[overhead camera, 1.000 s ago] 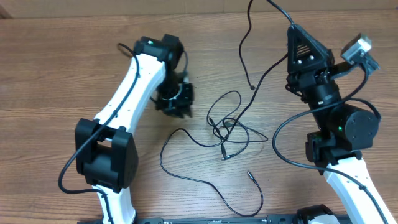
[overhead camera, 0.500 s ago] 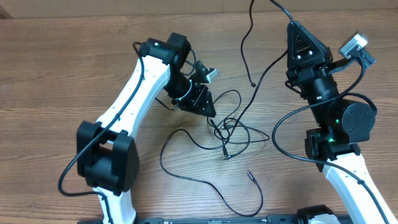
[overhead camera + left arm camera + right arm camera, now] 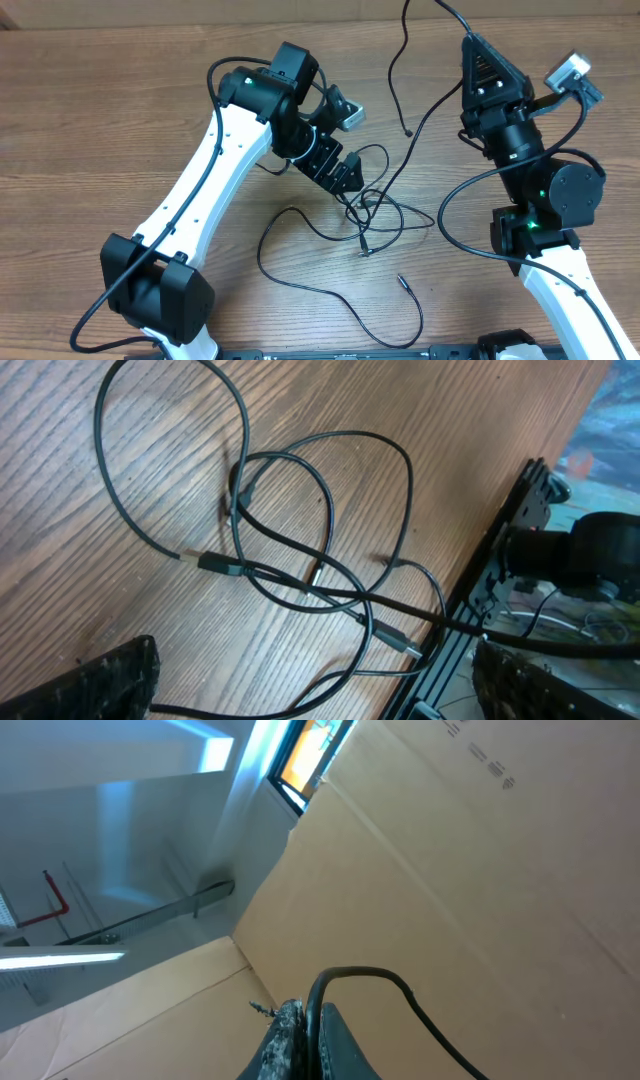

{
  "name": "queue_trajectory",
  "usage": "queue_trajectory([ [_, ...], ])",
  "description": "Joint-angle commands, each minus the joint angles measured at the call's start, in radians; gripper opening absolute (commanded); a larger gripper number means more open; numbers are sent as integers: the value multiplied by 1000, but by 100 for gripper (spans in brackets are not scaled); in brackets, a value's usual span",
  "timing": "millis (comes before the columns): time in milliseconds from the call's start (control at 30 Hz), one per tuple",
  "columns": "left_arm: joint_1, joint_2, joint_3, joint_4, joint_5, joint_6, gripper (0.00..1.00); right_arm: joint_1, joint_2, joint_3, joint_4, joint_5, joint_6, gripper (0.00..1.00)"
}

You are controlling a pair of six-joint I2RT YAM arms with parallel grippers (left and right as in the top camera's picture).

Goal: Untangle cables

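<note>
On the wooden table (image 3: 90,110): two white and black robot arms stand either side of a small tangle of thin black cables, seen from above.
Left arm (image 3: 215,170): one. Over the last second it has swung in from the left, and its head now hangs at the upper left edge of the tangle.
Right arm (image 3: 545,230): one. It is raised at the right and has barely moved.
Left gripper (image 3: 340,172): its fingers (image 3: 110,680) have gone from nearly closed to spread wide and hold nothing. In the wrist view the knot lies on the wood between and beyond them.
Right gripper (image 3: 472,48): it points away from the tangle, with its fingers pressed together on a lifted cable (image 3: 400,988) that arcs out from between them.
Tangle (image 3: 365,205): it lies on the table between the arms, in overlapping loops, with one long strand trailing toward the near edge.
Meaning for the task: the left arm looks set to close on a loop and pull it free, while the right holds one strand clear. Nothing is separated yet.
Cables: at least three. The crossings make an exact count uncertain.
Plug ends (image 3: 401,282): four can be seen from above.
</note>
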Motion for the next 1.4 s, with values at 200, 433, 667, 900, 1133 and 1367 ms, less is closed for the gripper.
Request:
queue_trajectory([
  [200, -33, -5, 11, 55, 185, 173, 100, -5, -2, 35, -64, 3, 8, 4],
  [433, -43, -5, 11, 136, 184, 173, 100, -5, -2, 35, -63, 4, 31, 4],
  [667, -77, -5, 8, 164, 184, 241, 100, -5, -2, 35, -63, 5, 31, 4],
  [900, -153, -5, 7, 179, 136, 292, 100, -5, -2, 35, -63, 12, 31, 4],
  [1133, -204, 5, 2, 194, 45, 288, 100, -9, -2, 35, -52, 12, 57, 4],
  [1367, -203, 5, -26, 190, 52, 262, 100, -49, -2, 35, -48, 23, 56, 4],
])
